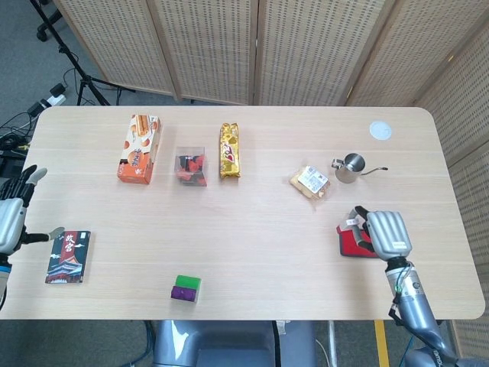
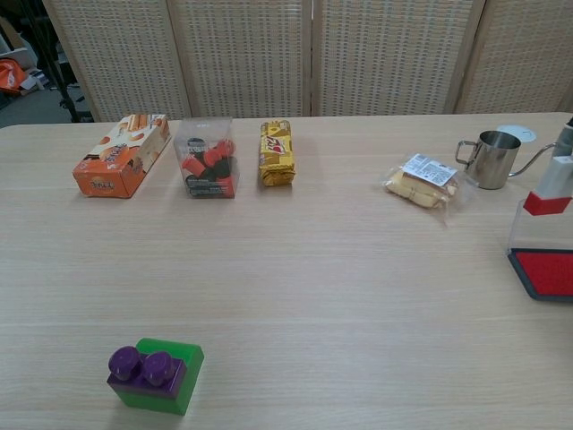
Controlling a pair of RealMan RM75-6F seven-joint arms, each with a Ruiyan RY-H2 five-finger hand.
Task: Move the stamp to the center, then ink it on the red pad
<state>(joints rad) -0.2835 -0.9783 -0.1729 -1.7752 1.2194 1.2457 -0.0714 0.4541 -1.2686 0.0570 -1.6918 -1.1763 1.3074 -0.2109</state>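
The stamp (image 2: 550, 187) is a white block with a red base. My right hand (image 1: 387, 233) holds it at the table's right side. It hangs just above the red ink pad (image 2: 547, 271), whose clear lid stands open behind it. In the head view the stamp (image 1: 351, 223) peeks out at the hand's left, and the hand covers part of the pad (image 1: 349, 244). In the chest view only the stamp and a dark fingertip show at the right edge. My left hand (image 1: 11, 220) hovers off the table's left edge, holding nothing, its fingers spread.
Along the back stand an orange snack box (image 1: 139, 148), a clear box of red and black pieces (image 1: 192, 167), a yellow packet (image 1: 230, 151), a wrapped biscuit (image 1: 310, 182) and a steel pitcher (image 1: 350, 167). A card box (image 1: 68, 257) and a green-purple brick (image 1: 186, 288) lie near the front.
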